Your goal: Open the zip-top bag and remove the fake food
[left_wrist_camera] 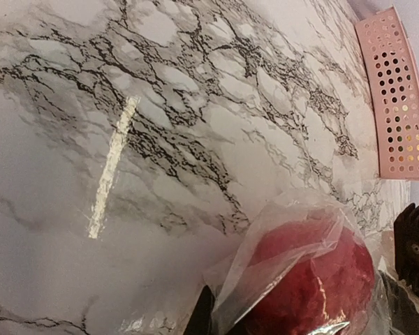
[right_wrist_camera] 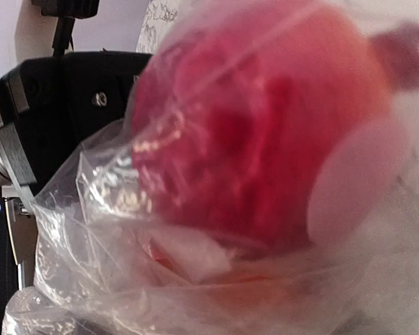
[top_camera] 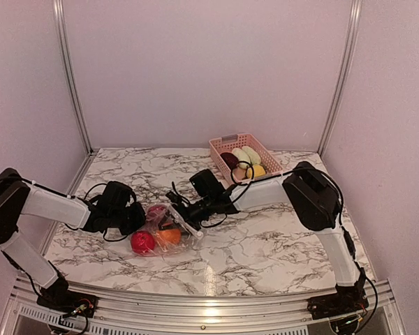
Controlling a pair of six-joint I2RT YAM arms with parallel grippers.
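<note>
The clear zip-top bag (top_camera: 169, 225) lies on the marble table between both arms. Inside it show a red fruit (top_camera: 143, 242), an orange piece (top_camera: 170, 236) and a dark red piece (top_camera: 156, 211) of the fake food. My left gripper (top_camera: 134, 218) is shut on the bag's left edge; in the left wrist view one dark finger (left_wrist_camera: 201, 315) pinches the plastic (left_wrist_camera: 279, 230) over a red fruit (left_wrist_camera: 314, 286). My right gripper (top_camera: 186, 213) is at the bag's right end by the pale zip strip (top_camera: 188, 225). Its fingers are hidden in the right wrist view, which the bag (right_wrist_camera: 91, 265) and red fruit (right_wrist_camera: 251, 132) fill.
A pink slatted basket (top_camera: 215, 148) stands at the back, right of centre, holding dark red, pale green and yellow fake food (top_camera: 246, 157). It shows in the left wrist view as a pink perforated wall (left_wrist_camera: 398, 105). Pale walls with metal corner posts enclose the table.
</note>
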